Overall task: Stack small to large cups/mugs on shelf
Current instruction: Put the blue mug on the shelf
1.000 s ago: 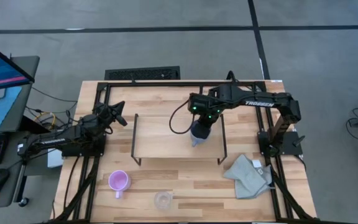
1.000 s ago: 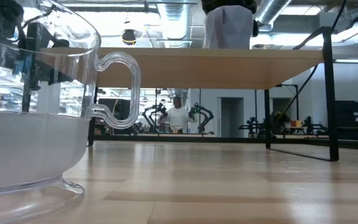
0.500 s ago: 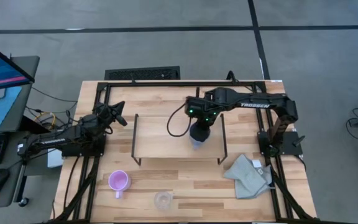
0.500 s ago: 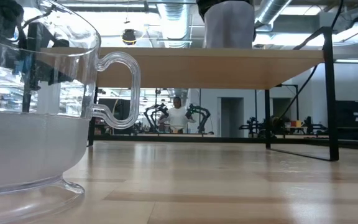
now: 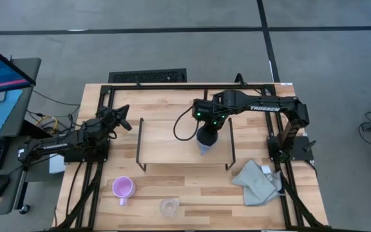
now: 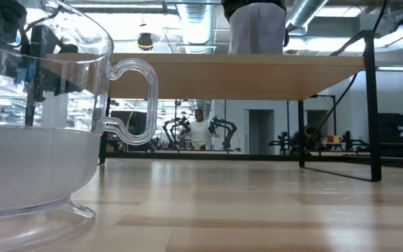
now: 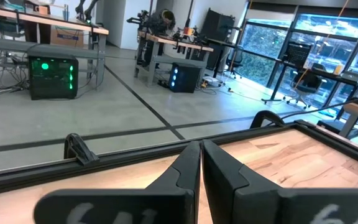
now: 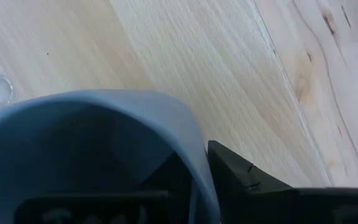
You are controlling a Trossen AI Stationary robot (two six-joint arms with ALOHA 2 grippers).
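The blue-grey mug point(image 5: 203, 147) stands upright on the shelf point(image 5: 166, 145), right of its middle, and shows above the shelf's wooden top point(image 6: 257, 73) in the low view as mug point(image 6: 257, 28). My right gripper point(image 5: 205, 136) is above it, part open at its rim. The pink-purple mug point(image 5: 122, 187) and the clear glass cup point(image 5: 169, 207) stand on the table in front of the shelf; the glass cup point(image 6: 40, 119) fills the low view's left. My left gripper point(image 7: 201, 165) is shut and waits at the table's left edge point(image 5: 122, 117). My right gripper has let go of the blue-grey mug's rim wall point(image 8: 199, 163), one finger point(image 8: 169, 177) inside and one finger point(image 8: 241, 177) outside. It comes from above, pointing down. The mug is upright, its lower end at the shelf top point(image 6: 257, 52); the shelf's near edge hides the base.
A grey-green cloth point(image 5: 257, 182) lies crumpled at the table's right near corner. The shelf's thin black legs point(image 6: 373, 119) stand on the table. Black frame rails run along the table's left and right sides. A person stands far off in the room point(image 6: 200, 129).
My right gripper has carried the blue-grey mug a little toward the table's left over the shelf. The mug was slightly tilted and now stands straight. Over the last half second it has kept still.
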